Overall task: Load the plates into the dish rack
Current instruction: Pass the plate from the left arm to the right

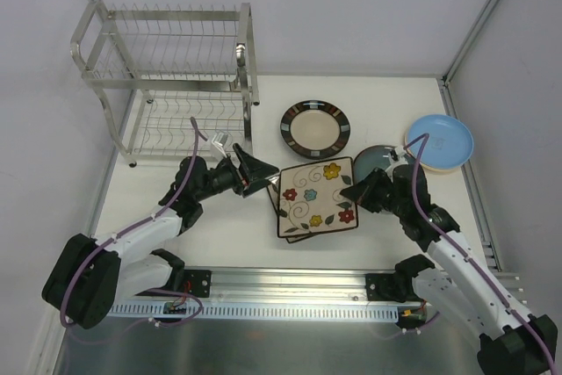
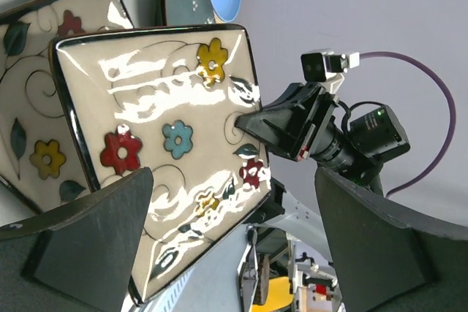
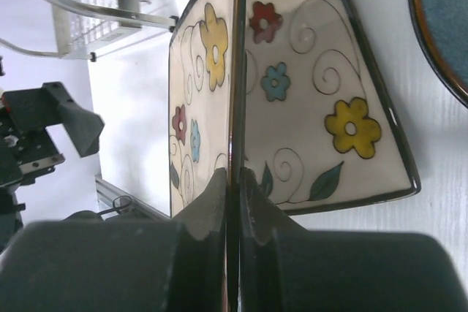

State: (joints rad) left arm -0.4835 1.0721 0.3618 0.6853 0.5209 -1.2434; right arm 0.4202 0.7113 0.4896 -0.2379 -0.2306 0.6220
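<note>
1. Plates of four kinds sit on the worktop [image 1: 219,226], to the right of the dish rack [image 1: 167,76], which stands at its far left corner.
2. We see two square floral plates in the middle. The upper square plate [image 2: 161,137] is tipped up above the lower square plate [image 2: 29,93], which lies flat on the worktop.
3. Our right end effector [image 1: 349,189] is clamped narrow on the right-hand edge of the upper square plate. In the right wrist view its two fingers [image 3: 212,195] pinch the dark rim, one on each face.
4. Our left end effector [image 1: 263,173] has its jaws spread wide and holds nothing. It sits at the left-hand edge of the upper square plate, between that plate and the rack.
5. In the left wrist view, the plate's near corner shows between the two broad black fingers [image 2: 88,239]. We cannot tell whether either finger touches it.
6. Whether the low edge of the upper square plate rests on the lower one, we cannot tell.
7. We see the round dark-rimmed plate [image 1: 315,128] lying flat beyond the square pair, near the rack's right end.
8. The dark teal plate [image 1: 376,159] lies to the right of the square pair, partly hidden by our right arm.
9. The light blue plate [image 1: 442,141] lies just beside the teal one, near the right edge of the worktop.
</note>
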